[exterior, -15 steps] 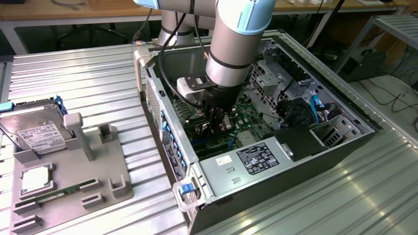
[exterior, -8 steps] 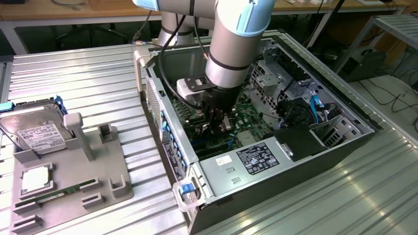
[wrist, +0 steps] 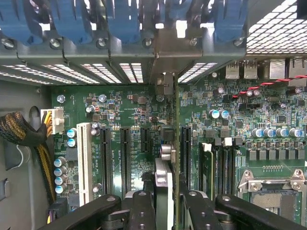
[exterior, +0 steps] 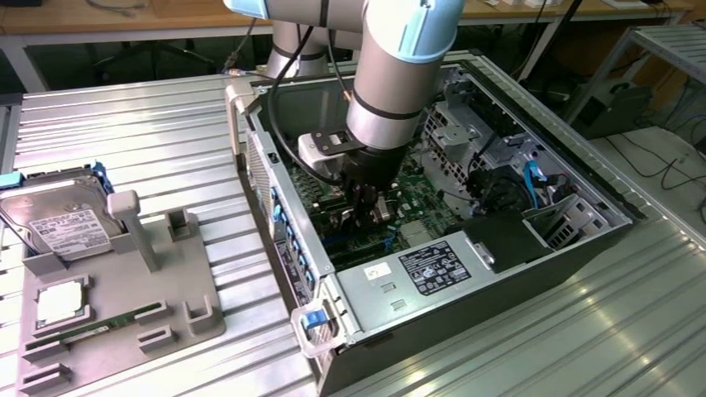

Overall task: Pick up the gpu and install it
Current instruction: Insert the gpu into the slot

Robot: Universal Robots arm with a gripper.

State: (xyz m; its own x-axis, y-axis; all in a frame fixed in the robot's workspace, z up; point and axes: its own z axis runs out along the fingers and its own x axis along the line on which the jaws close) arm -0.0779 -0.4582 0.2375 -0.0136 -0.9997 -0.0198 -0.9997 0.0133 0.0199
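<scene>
My gripper [exterior: 369, 208] is down inside the open computer case [exterior: 574, 178], just over the green motherboard [wrist: 129, 124]. In the wrist view the gpu [wrist: 175, 153] shows edge-on as a thin upright card running from between my black fingers [wrist: 144, 211] toward the case's rear wall. Its silver bracket [wrist: 165, 57] stands at the slotted rear openings. The gripper [wrist: 169, 203] is shut on the card from both sides. The card stands in line with the black expansion slots [wrist: 185, 148]; I cannot tell whether its edge is pushed into a slot.
Blue retaining latches [wrist: 120, 19] line the rear wall. A white slot [wrist: 84, 158], a braided cable bundle [wrist: 19, 129] and the CPU socket [wrist: 273, 191] flank the card. Outside the case, a grey fixture [exterior: 165, 281] holds a hard drive [exterior: 66, 223], a processor [exterior: 61, 302] and a memory stick [exterior: 94, 327].
</scene>
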